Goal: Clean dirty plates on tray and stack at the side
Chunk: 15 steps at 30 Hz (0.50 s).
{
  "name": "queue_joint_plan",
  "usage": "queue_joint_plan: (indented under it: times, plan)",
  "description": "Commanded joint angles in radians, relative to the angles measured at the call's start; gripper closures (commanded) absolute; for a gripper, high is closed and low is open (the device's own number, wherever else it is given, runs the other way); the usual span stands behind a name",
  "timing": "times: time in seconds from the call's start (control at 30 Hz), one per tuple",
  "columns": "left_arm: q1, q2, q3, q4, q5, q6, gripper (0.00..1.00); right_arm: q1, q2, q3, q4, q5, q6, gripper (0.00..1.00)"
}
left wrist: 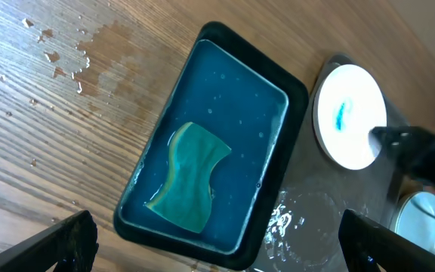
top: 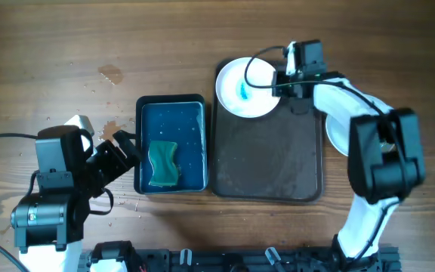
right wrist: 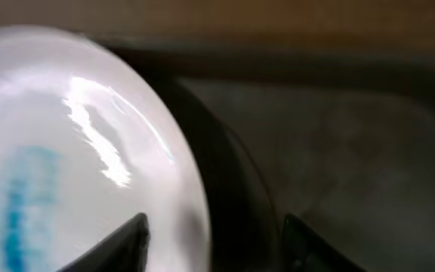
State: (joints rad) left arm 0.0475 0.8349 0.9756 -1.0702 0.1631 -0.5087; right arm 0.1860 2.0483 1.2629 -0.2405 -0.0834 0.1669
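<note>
A white plate (top: 244,87) with a blue smear lies on the far left corner of the dark brown tray (top: 266,162). My right gripper (top: 282,81) is open, its fingers astride that plate's right rim. In the right wrist view the plate (right wrist: 51,151) fills the left, the tray (right wrist: 338,136) the right, and the gripper (right wrist: 214,242) straddles the rim. A second white plate (top: 337,134) lies right of the tray, partly under the right arm. My left gripper (top: 123,147) is open and empty, left of the basin. The third plate is out of view.
A blue water-filled basin (top: 171,99) with a green sponge (top: 163,164) stands left of the tray; the left wrist view shows the basin (left wrist: 300,91), sponge (left wrist: 191,177), both plates and water on the tray. Wet spots (top: 112,73) mark the wood.
</note>
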Motion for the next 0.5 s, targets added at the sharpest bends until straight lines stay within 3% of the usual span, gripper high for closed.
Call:
queue_joint_plan:
  times: [0.0,0.2,0.27,0.37,0.47]
  plan:
    - [0.005,-0.001,0.014,0.003,0.011,0.011,0.0,0.002,0.018,-0.001,-0.042,-0.033,0.047,0.96]
    - [0.005,-0.001,0.014,0.003,0.01,0.012,0.0,0.002,-0.362,-0.001,-0.333,-0.075,0.098,0.96]
    - [0.005,-0.001,0.014,0.006,-0.003,0.011,0.0,0.007,-0.578,-0.002,-0.528,-0.072,0.127,0.96]
    - [0.005,-0.001,0.014,0.004,0.038,0.0,0.0,0.008,-0.754,-0.082,-0.772,-0.071,0.211,0.96]
    - [0.005,0.001,0.014,0.031,0.082,0.001,0.0,0.007,-0.778,-0.325,-0.639,-0.071,0.3,0.96]
